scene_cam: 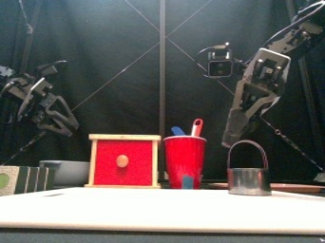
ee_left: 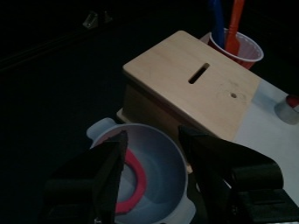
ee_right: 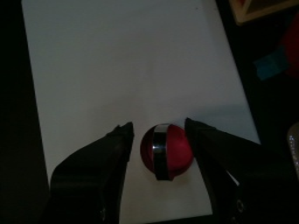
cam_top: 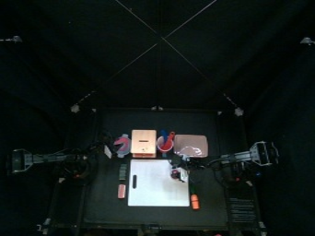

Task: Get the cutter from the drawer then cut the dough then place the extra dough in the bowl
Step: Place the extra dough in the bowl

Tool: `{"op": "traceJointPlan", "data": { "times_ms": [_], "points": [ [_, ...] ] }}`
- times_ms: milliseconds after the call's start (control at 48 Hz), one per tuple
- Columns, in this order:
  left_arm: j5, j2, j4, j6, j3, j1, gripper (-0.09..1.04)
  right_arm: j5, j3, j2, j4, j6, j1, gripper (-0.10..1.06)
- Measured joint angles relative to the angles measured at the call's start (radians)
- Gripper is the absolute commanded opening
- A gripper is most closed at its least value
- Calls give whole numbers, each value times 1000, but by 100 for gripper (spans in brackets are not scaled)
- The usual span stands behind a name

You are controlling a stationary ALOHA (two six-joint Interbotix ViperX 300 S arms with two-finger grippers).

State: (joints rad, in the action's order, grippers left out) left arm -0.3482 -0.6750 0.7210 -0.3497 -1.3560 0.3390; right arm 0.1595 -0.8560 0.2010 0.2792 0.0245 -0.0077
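2 jaws of the right gripper (ee_right: 162,131) stood apart, 1 on each side of the round metal cutter (ee_right: 163,150), with a thin gap showing on the left side only, so they gripped nothing. The dark band of its handle crossed the red dough, which lay inside the cutter on the white cutting board (ee_right: 117,61) near its right edge. The round metal cutter (scene_cam: 249,178) stood upright on the same board at the right, its wire handle arched over it; in the front view the right arm came down just behind it.

The left gripper (ee_left: 155,140) hung over the blue-grey bowl (ee_left: 135,128) with its jaws spread wide and empty. In the bowl lay 1 ring of pink-red dough (ee_left: 135,166), curled against the inner wall; no other thing showed inside.

Just beside the bowl stood the pale wooden box (ee_left: 193,83), slot side up, its red drawer front facing the front edge of the surface. The red cup (ee_left: 239,48) stood just to the right of the box and held 2 toy knives, a blue knife (scene_cam: 178,131) and a red knife (scene_cam: 196,125), both sticking up above its rim. To the right of the cup, behind the board, lay the flat pink tray (cam_top: 193,143); I could not tell whether anything lay on it.
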Motion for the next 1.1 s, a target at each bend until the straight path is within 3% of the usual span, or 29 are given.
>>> {"op": "traceJointPlan", "data": {
  "times_ms": [125, 312, 521, 625, 750, 812, 1104],
  "points": [
    [31, 2, 14, -2, 5, -37, 85, -14, 37, 0, -9, -5, 3, 86],
    [17, 2, -55, -2, 31, -232, 85, -64, 91, 2, -54, -5, 12, 86],
    [-187, 2, -153, 0, 54, -445, 84, -295, 92, 0, -124, -25, 17, 86],
    [-296, 3, -179, 0, 44, -502, 84, -453, 61, -2, -209, -20, 17, 86],
    [-359, 15, -183, 2, 25, -531, 84, -652, 2, -23, -322, -17, 14, 86],
    [-365, 26, -184, 2, 23, -534, 84, -718, -25, -31, -348, -14, 12, 86],
    [-365, 87, -195, 2, 25, -534, 84, -778, -61, -49, -325, -12, 11, 86]
  ]
}}
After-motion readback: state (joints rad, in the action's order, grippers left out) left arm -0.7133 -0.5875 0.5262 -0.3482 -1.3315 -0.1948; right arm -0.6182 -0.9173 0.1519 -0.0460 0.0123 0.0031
